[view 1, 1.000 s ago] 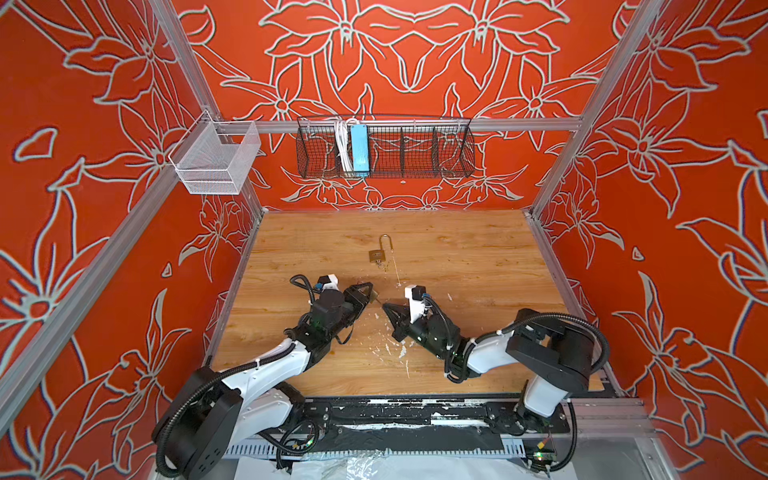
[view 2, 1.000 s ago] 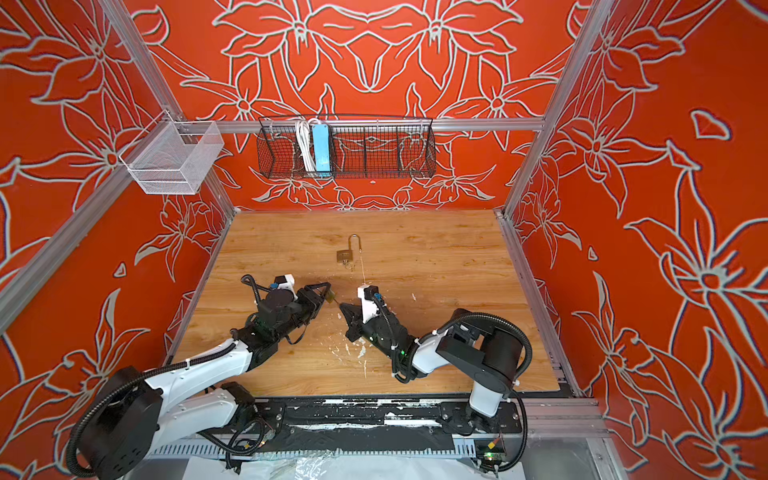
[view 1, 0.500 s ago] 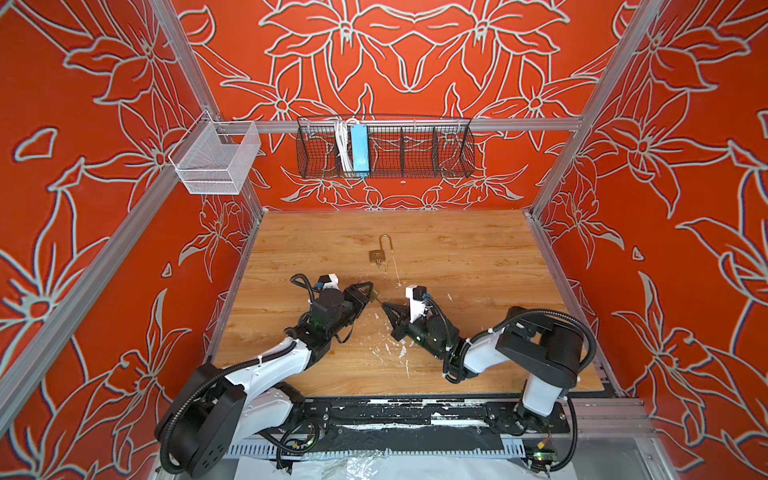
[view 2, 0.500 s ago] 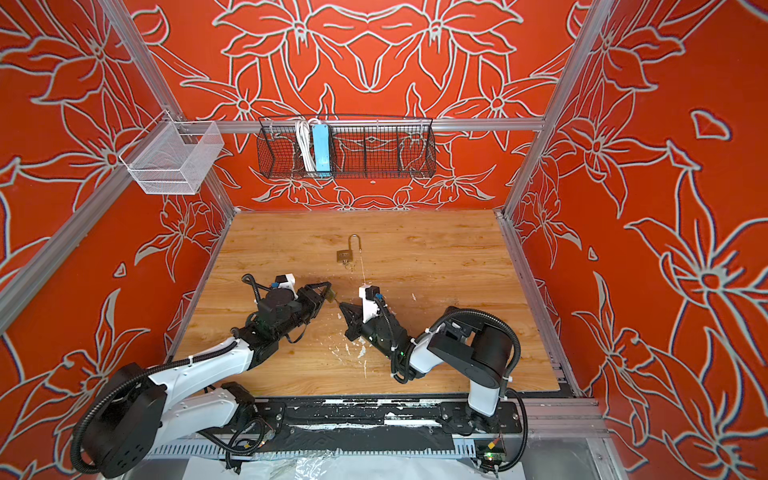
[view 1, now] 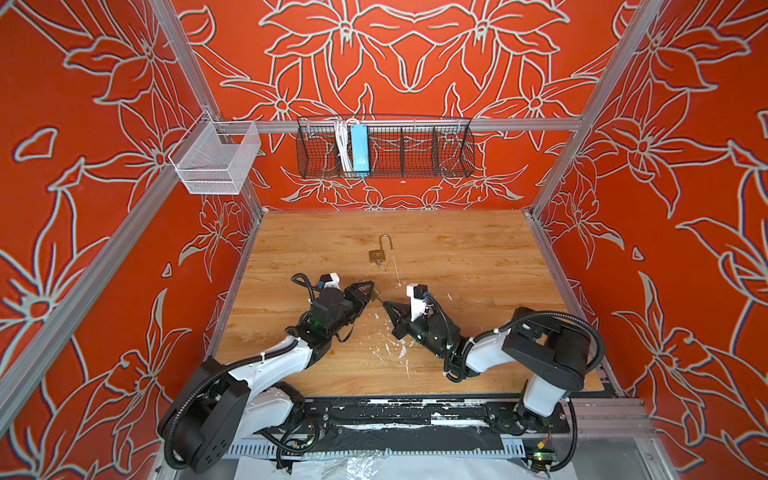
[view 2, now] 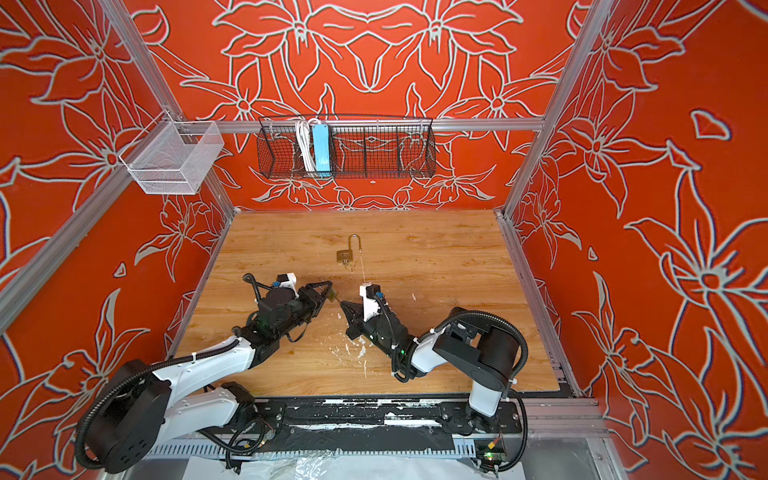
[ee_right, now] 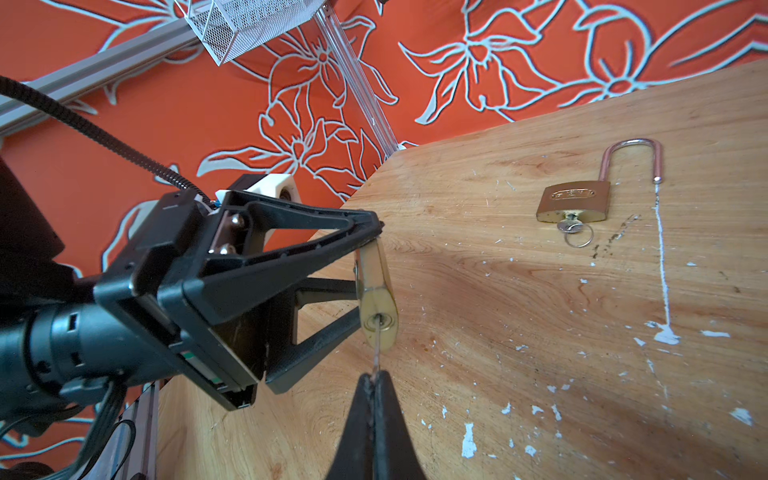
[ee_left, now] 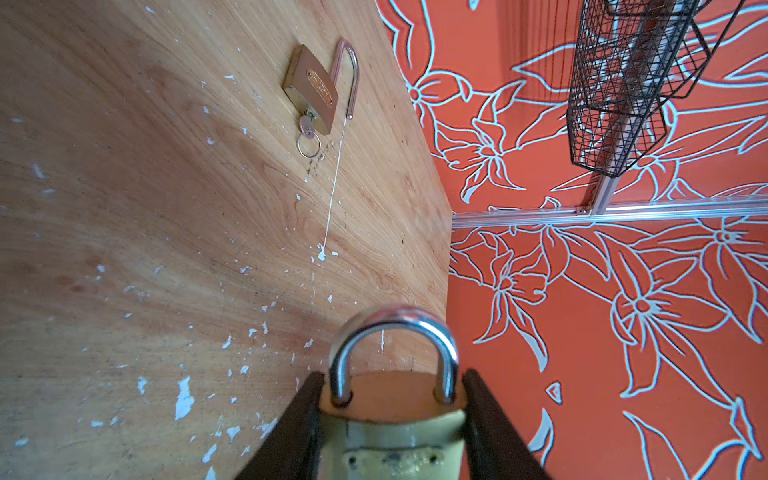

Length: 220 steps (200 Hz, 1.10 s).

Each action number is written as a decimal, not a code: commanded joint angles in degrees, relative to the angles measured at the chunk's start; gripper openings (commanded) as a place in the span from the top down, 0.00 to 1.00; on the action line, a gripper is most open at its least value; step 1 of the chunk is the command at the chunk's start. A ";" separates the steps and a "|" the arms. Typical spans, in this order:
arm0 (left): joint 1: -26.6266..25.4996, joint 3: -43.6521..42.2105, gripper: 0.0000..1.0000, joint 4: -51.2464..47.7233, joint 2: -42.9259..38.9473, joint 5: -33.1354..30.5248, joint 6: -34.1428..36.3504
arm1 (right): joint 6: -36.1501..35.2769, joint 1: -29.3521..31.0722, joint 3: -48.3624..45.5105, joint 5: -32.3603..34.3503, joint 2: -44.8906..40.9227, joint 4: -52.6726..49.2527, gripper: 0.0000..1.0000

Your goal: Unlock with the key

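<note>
**Padlock (ee_right: 376, 299) and key (ee_right: 377, 349) meet between the two arms**

The brass padlock is clamped in the left gripper (ee_right: 370, 270). Its jaws stand partway apart and press on the two narrow sides of the body. The lock hangs over the front middle of the wooden table (view 1: 457, 249), and in the right wrist view it looks clear of the surface. Its keyway end faces the right gripper (ee_right: 374, 376).

That gripper is pinched closed on the key. Only the thin blade shows, running from the fingertips into the keyway, and the head is buried between the black fingers. How deep the blade sits, and whether it is turned, cannot be told.

In the left wrist view the shackle is very close and blurred, with both legs entering the top of the body. The lower part of the lock and most of the fingers are cut off by the frame edge.

In both top views the padlock is only a small brass speck between the gripper tips (view 1: 375, 296) (view 2: 332, 296), and the key is too thin to pick out.

A second padlock (view 1: 377, 254) with a long shackle lies flat farther back on the table, well apart from both grippers. One shackle end is out of the body. A spare key (ee_right: 569, 226) on a ring (ee_right: 577, 239) sits in its keyway. The lettering on its plate is too small to read.
</note>
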 commanded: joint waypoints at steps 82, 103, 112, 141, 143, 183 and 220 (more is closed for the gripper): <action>0.13 2.06 1.00 7.44 4.23 4.51 0.80 | 0.72 -1.39 4.09 0.02 0.11 2.47 1.00; 0.13 2.19 1.00 8.76 4.91 5.70 1.68 | 0.70 -1.96 4.22 -0.52 -0.55 1.91 1.00; 0.13 2.19 1.00 9.10 5.15 6.06 1.82 | 0.55 -2.10 4.25 -0.69 -0.75 1.84 1.00; 0.13 2.28 1.00 10.44 6.10 7.19 1.65 | 0.11 -2.14 4.65 -0.87 -1.17 0.96 1.00; 0.13 2.28 1.00 10.60 6.17 7.34 1.69 | 0.07 -2.14 4.66 -0.87 -1.22 0.94 1.00; 0.13 2.62 1.00 12.43 6.91 9.63 0.66 | 0.46 -2.14 5.51 -1.43 0.93 2.80 1.00; 0.13 3.47 1.00 11.57 6.85 10.61 2.98 | -0.40 -2.61 6.06 -1.29 0.63 2.47 1.00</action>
